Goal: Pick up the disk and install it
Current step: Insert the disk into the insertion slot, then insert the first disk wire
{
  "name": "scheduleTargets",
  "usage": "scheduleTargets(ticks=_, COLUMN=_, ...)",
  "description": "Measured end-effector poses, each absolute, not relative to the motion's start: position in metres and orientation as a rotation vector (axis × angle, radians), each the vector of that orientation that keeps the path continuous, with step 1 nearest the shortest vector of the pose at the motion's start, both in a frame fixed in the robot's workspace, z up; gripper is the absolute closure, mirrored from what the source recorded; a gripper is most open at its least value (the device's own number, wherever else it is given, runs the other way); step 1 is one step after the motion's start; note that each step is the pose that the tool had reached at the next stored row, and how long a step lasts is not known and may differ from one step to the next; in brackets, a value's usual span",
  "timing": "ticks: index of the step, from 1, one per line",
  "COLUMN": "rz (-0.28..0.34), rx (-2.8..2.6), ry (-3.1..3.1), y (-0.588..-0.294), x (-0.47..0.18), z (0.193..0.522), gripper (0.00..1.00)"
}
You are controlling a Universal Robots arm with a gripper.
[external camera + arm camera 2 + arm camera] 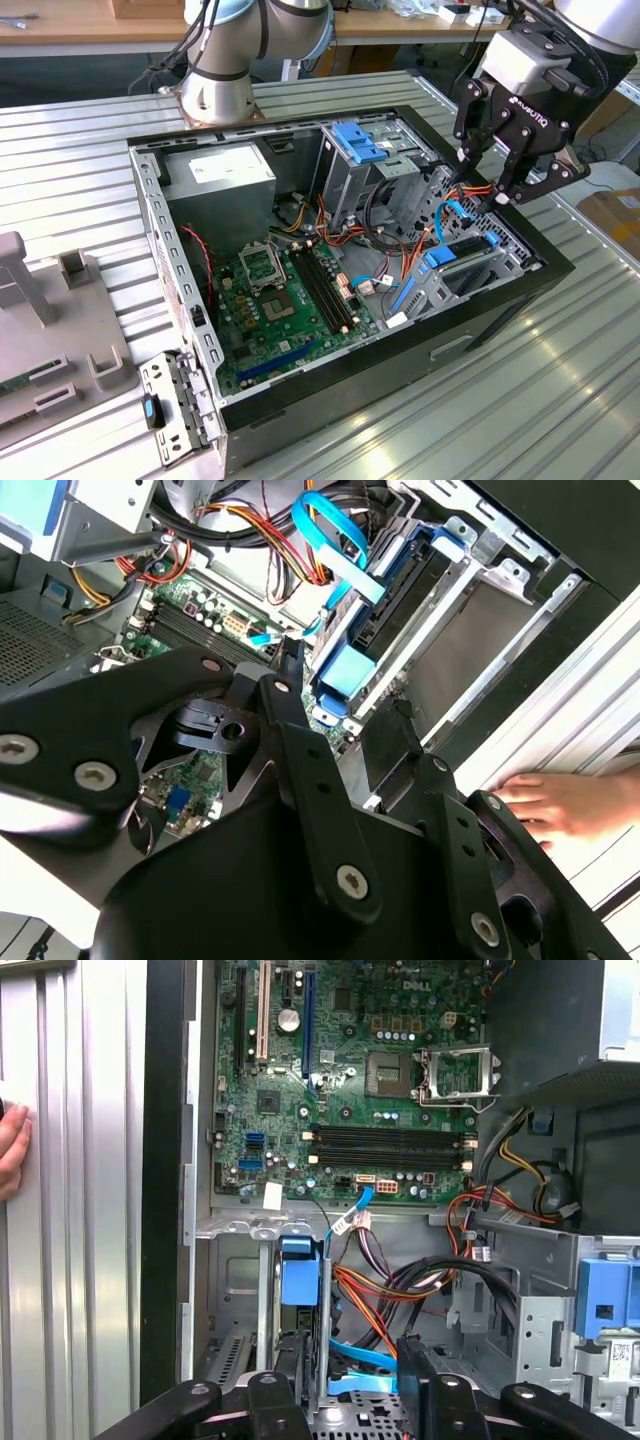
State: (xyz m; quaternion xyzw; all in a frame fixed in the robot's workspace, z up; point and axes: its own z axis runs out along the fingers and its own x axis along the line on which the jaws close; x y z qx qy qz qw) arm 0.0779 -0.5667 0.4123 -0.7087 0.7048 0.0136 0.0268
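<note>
Blue plastic carrier framed the disk [465, 258], which sat in the drive bay at the corner of the open computer case [150, 230] on the exterior view's right. Its label was not visible. The gripper [486, 180] hung just above that bay, jaws spread apart with nothing between them. In the second wrist view the black fingers [283, 685] pointed down toward the disk [398, 592] with a gap to it. Whether a fingertip touched the bay could not be told.

Orange and blue cables [440, 215] ran close by the fingertips. The green motherboard [285, 300] lay on the case floor. The grey power-supply box [220, 175] sat in the far corner, and the grey cage with a blue top [358, 145] stood between it and the bay.

The case rested on a ribbed metal table [80, 140]. In both wrist views a person's hand [565, 805] [12, 1150] lay on the table just beside the case's outer wall.
</note>
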Motion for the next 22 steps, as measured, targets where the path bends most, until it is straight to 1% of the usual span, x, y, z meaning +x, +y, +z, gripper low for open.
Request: scheduleTargets(ticks=22, rz=0.041, rx=-2.166, ry=2.200, y=-0.5678, x=0.0823, z=0.4069, gripper=0.49)
